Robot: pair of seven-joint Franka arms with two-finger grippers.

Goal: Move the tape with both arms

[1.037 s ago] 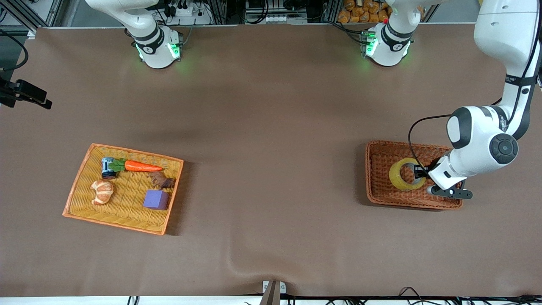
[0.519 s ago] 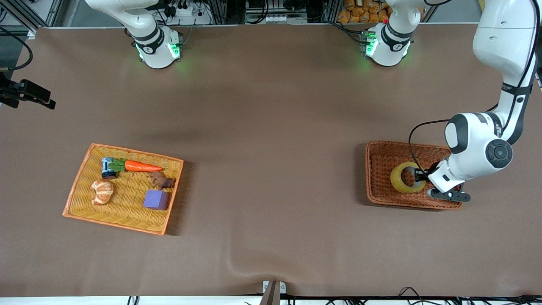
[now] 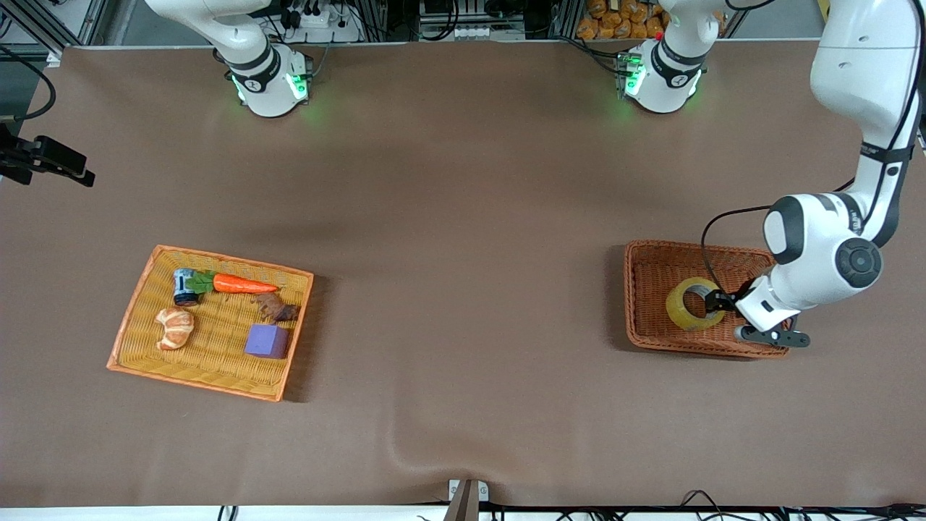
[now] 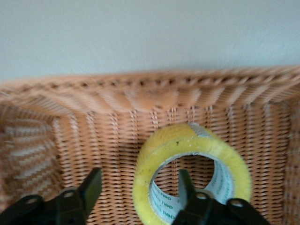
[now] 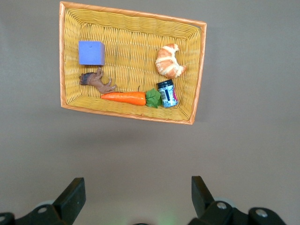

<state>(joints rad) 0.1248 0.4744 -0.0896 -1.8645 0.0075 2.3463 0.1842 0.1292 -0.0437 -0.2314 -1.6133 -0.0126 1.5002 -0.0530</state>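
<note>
The tape (image 3: 681, 312), a translucent yellow ring with a grey-white core, lies tilted in the brown wicker basket (image 3: 631, 289) at the left arm's end of the table. My left gripper (image 3: 715, 302) is down in that basket and open. In the left wrist view (image 4: 139, 193) one finger (image 4: 186, 186) is inside the tape's (image 4: 187, 144) hollow core and the other finger (image 4: 92, 188) is outside the ring, astride its wall, with gaps showing. My right gripper (image 5: 136, 199) is open and empty, high above the table; it shows at the left edge of the front view.
A yellow wicker tray (image 3: 137, 289) at the right arm's end holds a carrot (image 3: 242, 284), a croissant (image 3: 175, 327), a purple cube (image 3: 266, 341), a small can (image 3: 184, 286) and a brown piece (image 3: 276, 309). It also shows in the right wrist view (image 5: 197, 70). Bare brown table lies between tray and basket.
My left gripper has opened in the brown basket, so that its fingers now straddle the tape's wall. The tape looks slightly shifted. The tray's things have not moved.
</note>
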